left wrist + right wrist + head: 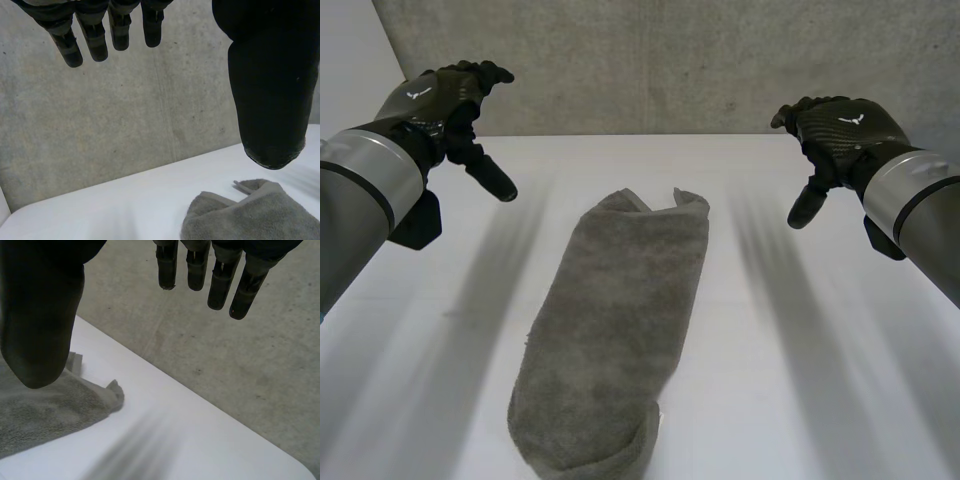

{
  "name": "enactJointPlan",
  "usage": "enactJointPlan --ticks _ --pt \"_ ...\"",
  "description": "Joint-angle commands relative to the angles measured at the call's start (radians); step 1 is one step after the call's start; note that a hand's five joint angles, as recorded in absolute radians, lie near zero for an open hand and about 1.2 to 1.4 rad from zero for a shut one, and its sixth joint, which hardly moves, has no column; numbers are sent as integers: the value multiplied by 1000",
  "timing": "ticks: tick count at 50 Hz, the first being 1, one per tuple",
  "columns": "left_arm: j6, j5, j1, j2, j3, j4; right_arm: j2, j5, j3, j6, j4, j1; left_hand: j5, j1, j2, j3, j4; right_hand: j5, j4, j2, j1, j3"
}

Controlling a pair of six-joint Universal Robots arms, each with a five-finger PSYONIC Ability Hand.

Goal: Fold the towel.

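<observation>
My left hand (435,100) and right hand (845,125) hover apart, fingers (92,42) loosely spread and empty, either side of the grey towel (610,340) lying on the desk (800,360), which looks already folded lengthwise into a narrow strip, so I judge the crosswise fold remains.

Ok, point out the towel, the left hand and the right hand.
towel (615,330), head view, middle of the cloth.
left hand (440,100), head view, back of the hand.
right hand (842,128), head view, back of the hand.
</observation>
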Motion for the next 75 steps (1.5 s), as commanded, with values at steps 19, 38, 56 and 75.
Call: enactJointPlan --ticks 19,38,56,75 --pt "1 -11 -68 -13 -331 73 438 -201 -295 -174 0 -2 7 41 43 40 41 -61 -86 -74 -61 -68" --pt "1 -9 -134 -11 -597 197 875 -296 -821 -334 1 0 57 90 93 90 91 102 77 88 102 95" --pt "7 -8 -230 -45 -667 261 1055 -318 -974 -446 -22 44 133 167 169 166 168 161 136 147 161 153" --pt "27 -5 -250 -56 -672 263 1082 -367 -975 -464 -46 46 612 645 648 645 646 725 700 711 725 717"
